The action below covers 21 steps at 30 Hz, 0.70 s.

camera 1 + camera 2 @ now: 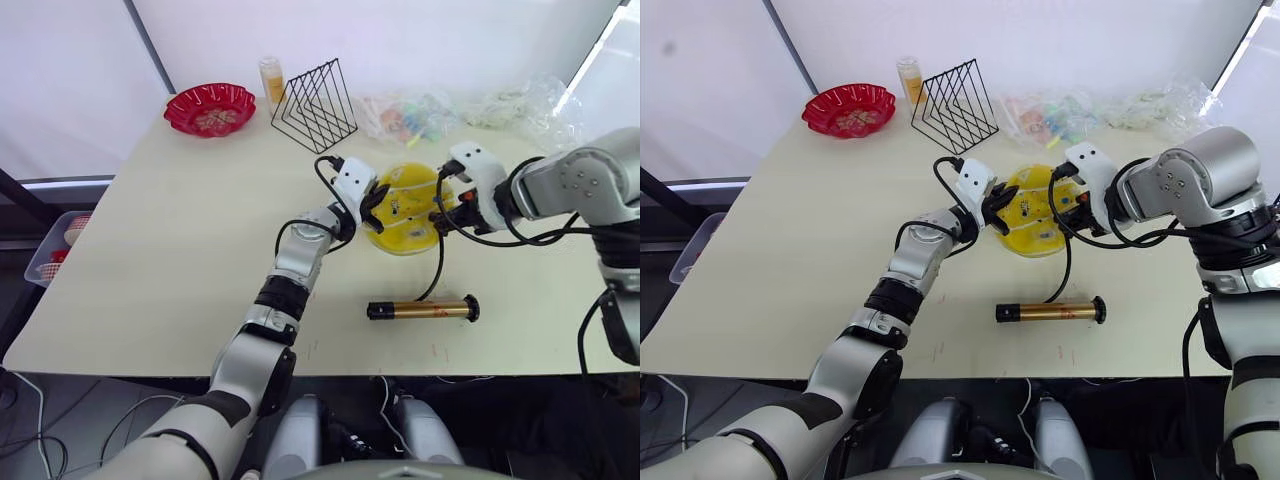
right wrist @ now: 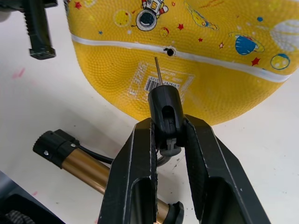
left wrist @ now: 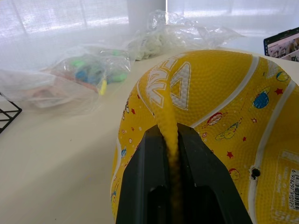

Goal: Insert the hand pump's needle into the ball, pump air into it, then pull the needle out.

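Above the table (image 1: 150, 260), the yellow ball (image 1: 405, 210) is held between both grippers, hand pump (image 1: 422, 310) lying nearer the front edge; open room lies leftward; left gripper (image 3: 172, 140) pinches a fold of the ball; right gripper (image 2: 164, 135) clamps the needle (image 2: 158, 71) fitting, tip just short of the valve hole (image 2: 170, 51); advance straight along the pin.

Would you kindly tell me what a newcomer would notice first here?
The yellow ball above mid-table, pinched by the left tool on a fold of its skin. The right tool holds the needle just short of the ball's valve hole. The hand pump lies nearer the table's front edge.
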Each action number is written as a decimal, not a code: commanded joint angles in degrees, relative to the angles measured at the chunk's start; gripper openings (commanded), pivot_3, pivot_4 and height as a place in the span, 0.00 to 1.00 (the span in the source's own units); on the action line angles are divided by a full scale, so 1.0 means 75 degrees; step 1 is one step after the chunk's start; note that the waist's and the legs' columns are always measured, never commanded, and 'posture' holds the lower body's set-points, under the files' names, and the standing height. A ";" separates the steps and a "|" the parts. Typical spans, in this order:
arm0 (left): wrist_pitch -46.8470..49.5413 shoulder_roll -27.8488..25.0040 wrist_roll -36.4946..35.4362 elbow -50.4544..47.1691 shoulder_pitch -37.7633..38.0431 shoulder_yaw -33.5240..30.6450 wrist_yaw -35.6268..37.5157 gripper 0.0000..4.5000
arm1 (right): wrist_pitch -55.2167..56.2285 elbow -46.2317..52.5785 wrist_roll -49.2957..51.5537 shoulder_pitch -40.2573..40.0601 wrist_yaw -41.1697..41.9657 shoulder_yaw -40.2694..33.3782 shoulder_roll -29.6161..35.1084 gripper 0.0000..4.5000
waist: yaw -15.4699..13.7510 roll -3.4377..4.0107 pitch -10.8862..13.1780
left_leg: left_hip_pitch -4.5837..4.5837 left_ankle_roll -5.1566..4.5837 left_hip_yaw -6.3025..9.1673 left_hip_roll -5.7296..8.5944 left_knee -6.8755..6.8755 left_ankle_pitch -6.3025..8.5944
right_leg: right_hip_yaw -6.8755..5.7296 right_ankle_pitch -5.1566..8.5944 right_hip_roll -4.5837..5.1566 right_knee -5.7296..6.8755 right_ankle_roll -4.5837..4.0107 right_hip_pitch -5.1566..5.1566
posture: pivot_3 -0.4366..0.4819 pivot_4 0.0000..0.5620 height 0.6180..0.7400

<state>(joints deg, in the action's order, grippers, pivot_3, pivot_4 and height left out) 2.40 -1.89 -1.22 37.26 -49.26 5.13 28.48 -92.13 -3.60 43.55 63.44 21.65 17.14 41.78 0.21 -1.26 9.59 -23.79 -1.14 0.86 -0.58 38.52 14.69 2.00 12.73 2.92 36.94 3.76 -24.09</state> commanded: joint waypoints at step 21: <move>-0.0088 0.0148 -0.0056 -0.0466 -0.0015 0.0103 0.0030 0.01 | 0.0719 -0.0367 -0.1653 0.0030 0.1303 0.0337 -0.0572 0.07 | 0.0060 0.0002 -0.0001 | 0.0002 0.0001 0.0007 0.0004 0.0003 -0.0001 | -0.0005 -0.0001 0.0001 0.0012 0.0000 -0.0001 | 0.48 0.27 1.00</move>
<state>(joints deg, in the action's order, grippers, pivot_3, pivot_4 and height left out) 2.42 -1.73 -1.25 36.96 -49.19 5.14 28.54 -87.44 -8.27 31.23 63.16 29.92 20.23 37.78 0.66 -1.24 9.58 -23.78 -1.13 0.92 -0.55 38.55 14.68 1.96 12.73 2.93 37.03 3.76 -24.10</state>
